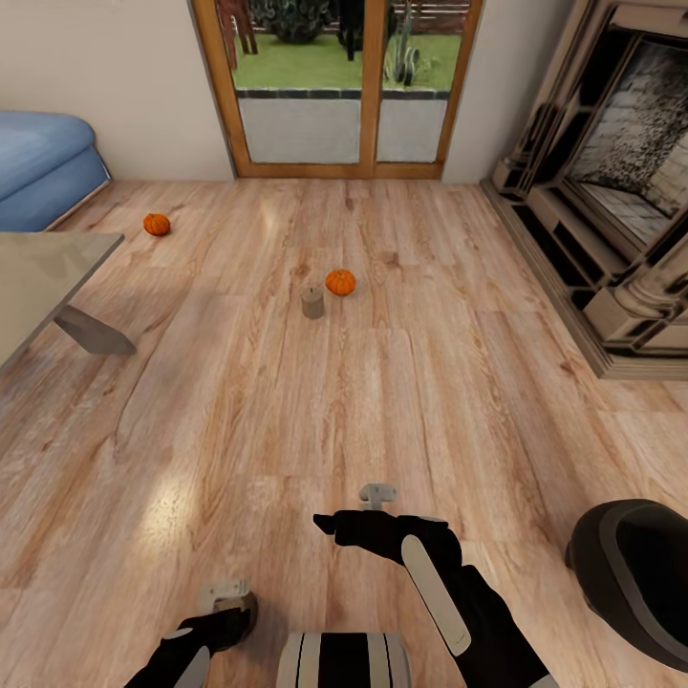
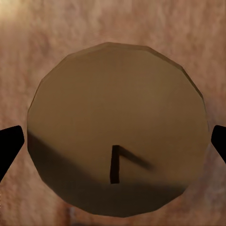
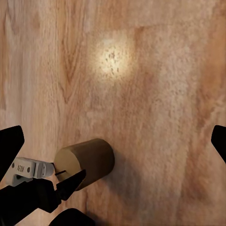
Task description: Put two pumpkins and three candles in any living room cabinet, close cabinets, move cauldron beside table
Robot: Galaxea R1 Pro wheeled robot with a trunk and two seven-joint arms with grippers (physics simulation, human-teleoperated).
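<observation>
While the left gripper [image 2: 113,141] straddles a candle [image 2: 115,127] on the floor, fingers spread wide, touching nothing, the right gripper [image 3: 113,141] gapes empty. Another candle [image 1: 312,301] stands beside a pumpkin [image 1: 340,282], nearer the glass door [image 1: 344,86].

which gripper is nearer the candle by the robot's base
Left: the left gripper is right over the candle; the right gripper hangs off to its side.

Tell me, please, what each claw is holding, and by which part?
Nothing seems held. The left claw stands open around a candle, beside its sides, apparently not touching; the right claw is open above the floor.
</observation>
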